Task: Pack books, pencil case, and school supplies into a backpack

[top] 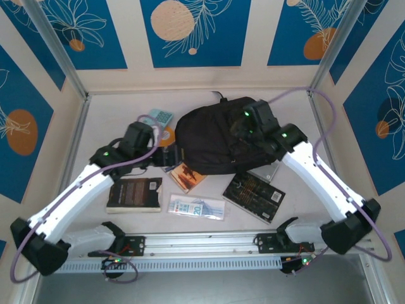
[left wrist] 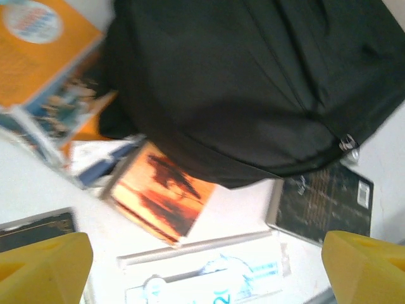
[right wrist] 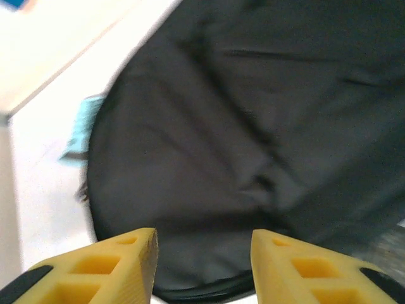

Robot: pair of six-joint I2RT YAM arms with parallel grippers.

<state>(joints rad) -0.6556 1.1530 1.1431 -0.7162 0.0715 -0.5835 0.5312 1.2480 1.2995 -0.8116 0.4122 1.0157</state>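
The backpack [top: 215, 136] lies on the bench [top: 126, 104], overlapping an orange book [left wrist: 158, 199]. Our right claw [right wrist: 204, 253], half spread and empty over it, could pinch loose fabric and drag both. Our left claw [left wrist: 205, 253], spread wide above the pencil case [top: 196, 207], might nudge it away.

Cream walls [top: 130, 38] are closing in the white table [top: 107, 114] on its far, left and right sides, each carrying blue panels [top: 209, 44] with white leaf outlines and peach or orange discs [top: 172, 20]. Two aluminium posts [top: 57, 52] are slanting up from the table's far corners. An aluminium rail [top: 202, 241] is running along the near edge. Soft, even light is falling across the tabletop.
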